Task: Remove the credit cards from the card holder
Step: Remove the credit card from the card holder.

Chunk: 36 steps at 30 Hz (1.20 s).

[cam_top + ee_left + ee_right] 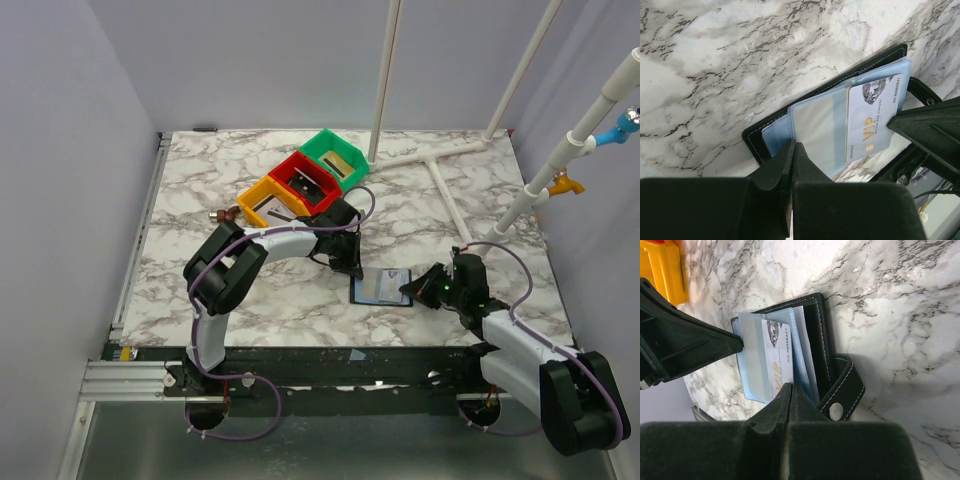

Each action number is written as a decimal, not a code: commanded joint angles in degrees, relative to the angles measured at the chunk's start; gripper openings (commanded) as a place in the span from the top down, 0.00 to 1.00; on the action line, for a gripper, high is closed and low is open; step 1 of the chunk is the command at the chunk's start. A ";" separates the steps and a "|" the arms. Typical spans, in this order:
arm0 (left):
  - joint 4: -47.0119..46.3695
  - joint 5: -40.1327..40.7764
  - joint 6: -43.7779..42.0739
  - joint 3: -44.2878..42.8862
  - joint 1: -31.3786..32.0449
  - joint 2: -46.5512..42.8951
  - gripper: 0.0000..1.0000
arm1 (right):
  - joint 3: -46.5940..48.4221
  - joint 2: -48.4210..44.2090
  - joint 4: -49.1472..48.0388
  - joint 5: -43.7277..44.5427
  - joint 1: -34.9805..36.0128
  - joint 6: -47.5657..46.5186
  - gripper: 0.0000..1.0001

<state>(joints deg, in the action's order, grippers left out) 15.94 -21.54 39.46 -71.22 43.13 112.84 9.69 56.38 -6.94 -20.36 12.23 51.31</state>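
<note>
Card holder [381, 287] open, pale VIP card [872, 117] in sleeve; L tool [792, 146], R tool [791, 386] fingers together.

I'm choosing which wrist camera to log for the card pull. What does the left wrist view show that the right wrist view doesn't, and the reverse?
Left wrist only: the pale VIP card nearly whole, with its gold lettering complete. Right wrist only: a corner of the yellow bin; here the card's lower part is hidden. Both: the open card holder on the marble table, the card in a clear sleeve, and the left gripper and right gripper, each shut, at opposite edges of the sleeves.
</note>
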 commanded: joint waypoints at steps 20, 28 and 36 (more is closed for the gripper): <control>6.79 5.26 -1.94 0.34 -1.17 -2.64 1.00 | 5.40 -4.14 8.78 0.61 -0.63 -1.53 0.99; 6.48 2.55 -1.54 -1.07 -1.19 -6.14 0.86 | 6.87 -3.52 8.64 -1.50 -0.63 -1.14 0.99; 5.27 -1.34 -0.40 -1.40 -1.21 -8.99 0.41 | 9.05 -3.48 8.53 -3.88 -0.63 -0.42 0.99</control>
<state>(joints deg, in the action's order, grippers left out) 21.98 -19.90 38.79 -71.53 42.19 106.96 16.38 52.82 0.62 -21.76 11.90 50.54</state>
